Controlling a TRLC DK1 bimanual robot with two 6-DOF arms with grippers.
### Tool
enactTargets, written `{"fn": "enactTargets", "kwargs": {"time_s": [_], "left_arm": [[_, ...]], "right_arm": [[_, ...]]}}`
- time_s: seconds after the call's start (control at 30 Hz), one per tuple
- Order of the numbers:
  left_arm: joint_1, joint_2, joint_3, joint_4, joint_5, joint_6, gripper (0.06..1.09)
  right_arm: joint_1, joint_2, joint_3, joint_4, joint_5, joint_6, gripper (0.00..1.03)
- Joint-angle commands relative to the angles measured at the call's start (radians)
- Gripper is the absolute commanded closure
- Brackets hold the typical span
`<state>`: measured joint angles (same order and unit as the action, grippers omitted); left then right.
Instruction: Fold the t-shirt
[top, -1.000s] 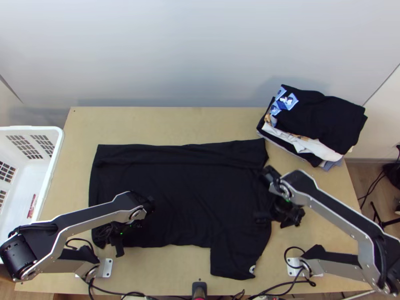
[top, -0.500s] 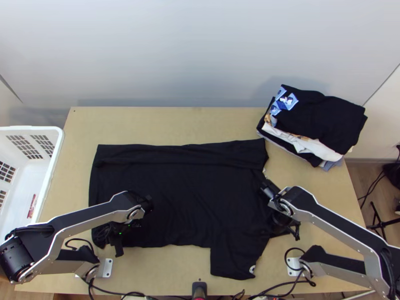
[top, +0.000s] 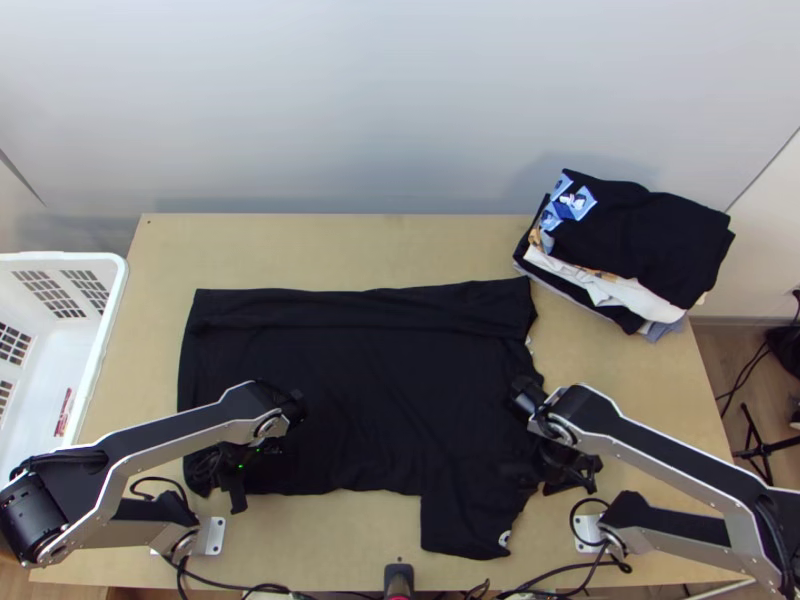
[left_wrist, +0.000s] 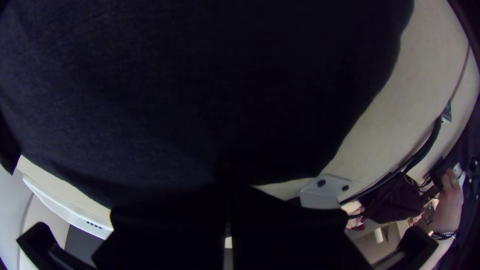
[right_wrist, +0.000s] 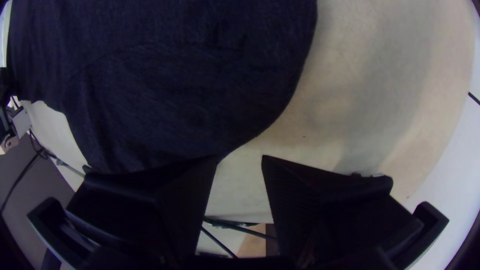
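– Where's the T-shirt (top: 360, 380) on the desk (top: 330, 240)?
– Spread approx. mid-desk, sleeve (top: 462, 515) toward the near edge. My L gripper (left_wrist: 230, 187) is by the near L corner, almost closed, prob. pinching hem; R gripper (right_wrist: 240, 157) is about half open, empty, cloth just beside one finger
– Risk?
– If I close R now, it may miss, gap's past the cloth edge; lifting w/ L alone could skew it

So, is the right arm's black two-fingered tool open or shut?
Open: on the right tool, the flat black fingers stand apart, with the light wooden table between them.
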<state>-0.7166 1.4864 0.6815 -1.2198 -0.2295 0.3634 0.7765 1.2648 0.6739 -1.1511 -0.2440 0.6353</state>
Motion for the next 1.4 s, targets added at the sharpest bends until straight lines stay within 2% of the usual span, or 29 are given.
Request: {"fn": "enactTargets", "kwargs": {"time_s": [0.0, 0.3, 0.43, 0.47, 0.73, 0.97, 1.13, 1.37], "left_arm": [[0.003, -0.003, 0.004, -0.007, -0.002, 0.000, 1.05], [0.006, -0.003, 0.012, -0.007, -0.004, 0.002, 1.05], [0.019, -0.008, 0.012, -0.010, -0.004, 0.012, 1.05], [0.023, -0.009, 0.013, -0.009, -0.004, 0.017, 1.05], [0.080, -0.020, 0.073, -0.009, -0.002, 0.028, 1.05], [0.198, -0.049, 0.108, -0.006, -0.002, 0.094, 1.05], [0.322, -0.060, 0.155, 0.002, -0.010, 0.184, 1.05], [0.463, -0.054, 0.231, 0.051, -0.028, 0.307, 1.05]], "right_arm": [[0.044, 0.034, -0.014, 0.064, -0.003, 0.032, 0.58], [0.044, 0.039, -0.036, 0.146, -0.001, 0.010, 0.60], [0.044, -0.012, -0.054, 0.177, 0.000, -0.043, 0.95], [0.044, -0.030, -0.057, 0.182, 0.002, -0.049, 1.00], [0.029, -0.128, -0.077, 0.160, 0.002, -0.126, 1.00], [-0.146, -0.128, -0.039, 0.133, 0.005, -0.223, 1.00], [-0.258, -0.117, 0.039, 0.105, 0.014, -0.302, 1.00], [-0.330, -0.087, 0.133, 0.065, 0.023, -0.355, 1.00]]}}
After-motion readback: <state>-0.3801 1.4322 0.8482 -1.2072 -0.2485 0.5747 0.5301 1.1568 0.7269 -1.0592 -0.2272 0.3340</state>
